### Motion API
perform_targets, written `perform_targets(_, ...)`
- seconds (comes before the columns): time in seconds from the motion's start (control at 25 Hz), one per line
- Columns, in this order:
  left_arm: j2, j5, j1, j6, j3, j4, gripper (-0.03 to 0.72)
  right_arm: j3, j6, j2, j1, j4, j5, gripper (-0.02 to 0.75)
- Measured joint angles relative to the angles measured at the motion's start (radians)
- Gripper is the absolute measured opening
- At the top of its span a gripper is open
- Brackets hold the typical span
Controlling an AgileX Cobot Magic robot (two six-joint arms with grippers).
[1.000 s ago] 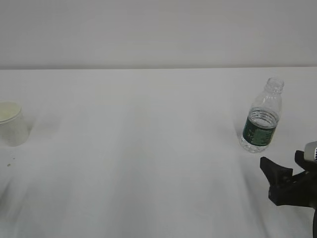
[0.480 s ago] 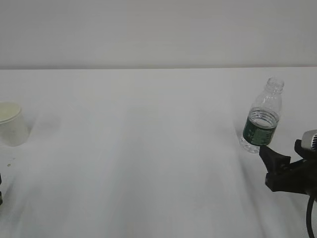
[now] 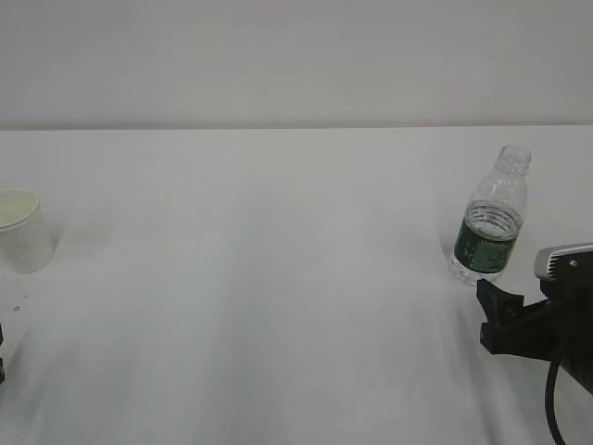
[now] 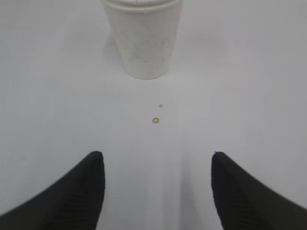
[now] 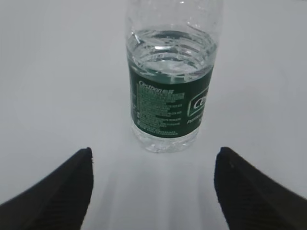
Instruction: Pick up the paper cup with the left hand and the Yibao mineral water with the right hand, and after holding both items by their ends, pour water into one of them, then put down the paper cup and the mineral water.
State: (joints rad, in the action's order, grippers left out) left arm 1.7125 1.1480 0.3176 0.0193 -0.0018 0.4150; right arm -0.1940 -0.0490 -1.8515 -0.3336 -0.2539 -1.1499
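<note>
Upright on the worktop [image 3: 278, 278], the Yibao mineral water [image 5: 170, 91] stands just beyond the right hand [image 5: 153, 191], the paper cup [image 4: 142, 38] beyond the left hand [image 4: 156, 191], both hands' fingers spread and empty.

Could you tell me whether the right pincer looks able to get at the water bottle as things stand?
Probably yes: the right pincer is open, the Yibao mineral water stands upright straight ahead between its fingers, and only bare table lies between them.
</note>
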Motion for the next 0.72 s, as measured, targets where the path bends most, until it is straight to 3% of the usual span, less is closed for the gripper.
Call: perform_targets(0.72,0.0,0.0,0.0,0.0,0.0,-0.003,0.5,-0.061,-0.002,-0.055,0.0,-0.011,0.0,0.592)
